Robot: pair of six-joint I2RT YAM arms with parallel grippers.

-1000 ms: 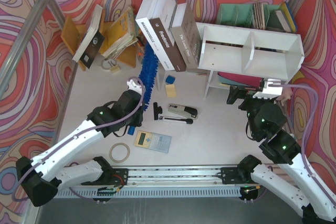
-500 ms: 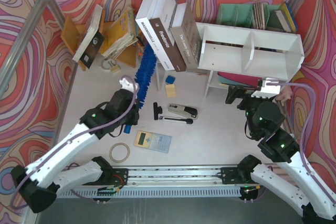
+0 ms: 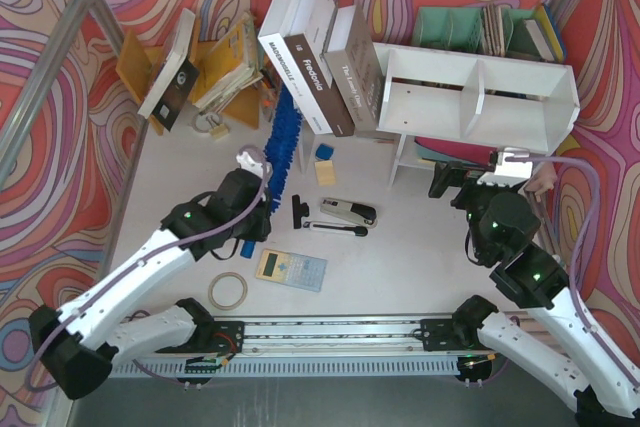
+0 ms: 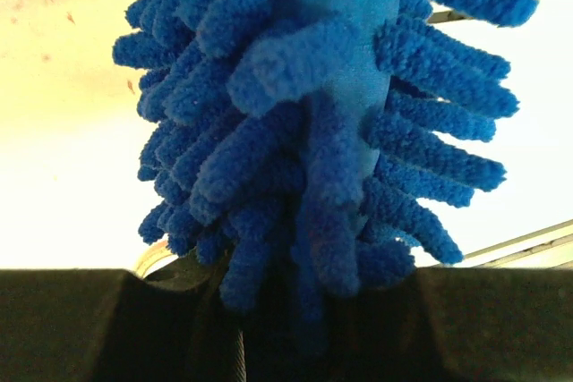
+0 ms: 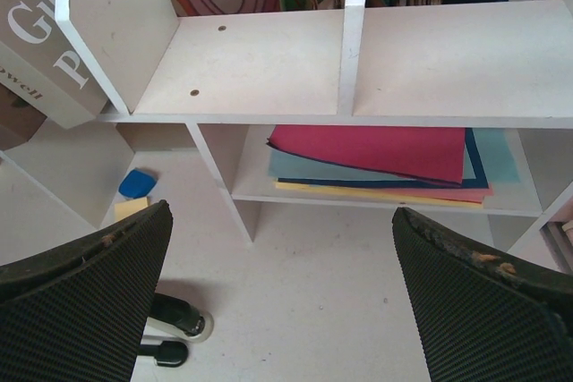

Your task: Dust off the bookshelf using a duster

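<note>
Pale tabletop (image 3: 420, 267), patterned walls on three sides.

Bookshelf (image 3: 478, 97): white unit at far right, standing upright, the two upper compartments open to the front. One divider between them. Lower level holds a flat stack of coloured folders (image 5: 376, 154), red on top.

Large books (image 3: 318, 57) lean against the bookshelf's left end. Teal file organizer (image 3: 450, 27) behind it; orange book rack (image 3: 135, 67) at far left with books slumped on it.

Right hand (image 3: 452, 183): near side of the bookshelf, pointed at it, fingers spread wide, nothing between them. Not touching the shelf.

Left hand (image 3: 255, 205): centre-left of the tabletop, closed around the duster (image 3: 283, 147) at the base of its head. The blue fluffy head angles up and away to the far right, tip close under the leaning books, well left of the bookshelf's compartments. Wrist view: fronds fill the frame, rising from between the dark fingers.

Loose items between the arms: calculator (image 3: 291, 269), stapler (image 3: 348, 211), tape roll (image 3: 228, 290) nearest.
</note>
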